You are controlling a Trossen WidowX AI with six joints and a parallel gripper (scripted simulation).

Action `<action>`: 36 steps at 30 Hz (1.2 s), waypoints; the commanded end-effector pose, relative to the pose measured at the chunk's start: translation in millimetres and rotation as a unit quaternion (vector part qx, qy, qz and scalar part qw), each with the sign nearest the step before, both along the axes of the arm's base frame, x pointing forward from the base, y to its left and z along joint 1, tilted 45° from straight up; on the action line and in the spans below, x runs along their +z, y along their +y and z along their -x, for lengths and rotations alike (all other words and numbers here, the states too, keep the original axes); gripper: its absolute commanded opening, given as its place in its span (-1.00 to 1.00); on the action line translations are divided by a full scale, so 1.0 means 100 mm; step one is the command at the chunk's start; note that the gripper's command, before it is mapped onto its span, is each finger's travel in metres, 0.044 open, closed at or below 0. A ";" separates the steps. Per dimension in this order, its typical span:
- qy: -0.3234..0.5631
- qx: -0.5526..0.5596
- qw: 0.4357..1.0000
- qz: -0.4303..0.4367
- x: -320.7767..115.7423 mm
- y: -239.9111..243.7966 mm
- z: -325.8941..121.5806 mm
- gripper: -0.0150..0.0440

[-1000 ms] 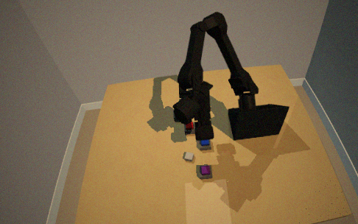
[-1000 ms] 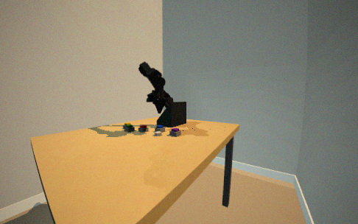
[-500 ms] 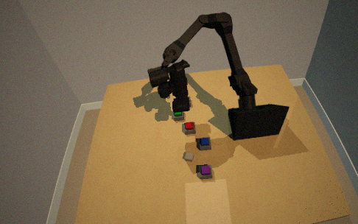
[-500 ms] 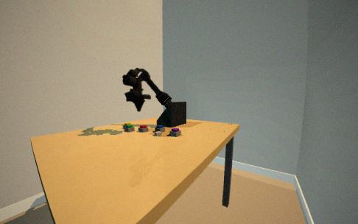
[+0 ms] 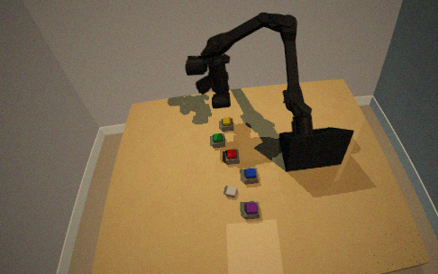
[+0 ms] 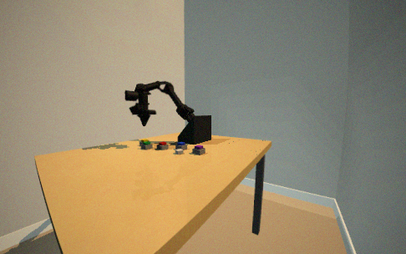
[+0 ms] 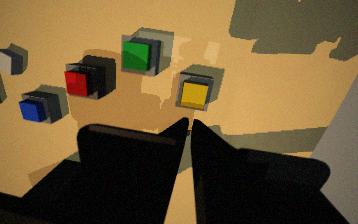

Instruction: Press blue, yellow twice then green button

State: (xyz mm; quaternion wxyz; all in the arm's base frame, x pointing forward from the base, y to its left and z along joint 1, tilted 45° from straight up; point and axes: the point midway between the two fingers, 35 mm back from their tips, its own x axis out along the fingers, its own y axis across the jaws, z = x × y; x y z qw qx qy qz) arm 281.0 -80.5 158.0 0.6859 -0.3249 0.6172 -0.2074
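Tabletop (image 5: 149, 216) hides height from above; side view shows shut, empty jaws well above yellow button (image 5: 226, 121)
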 end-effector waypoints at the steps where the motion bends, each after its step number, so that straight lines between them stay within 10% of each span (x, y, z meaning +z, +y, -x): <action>1: 0.002 0.000 1.000 0.004 -0.03 -0.11 -0.02 -0.42; 36: 0.001 0.000 1.000 0.007 -0.62 -0.71 -0.13 -0.42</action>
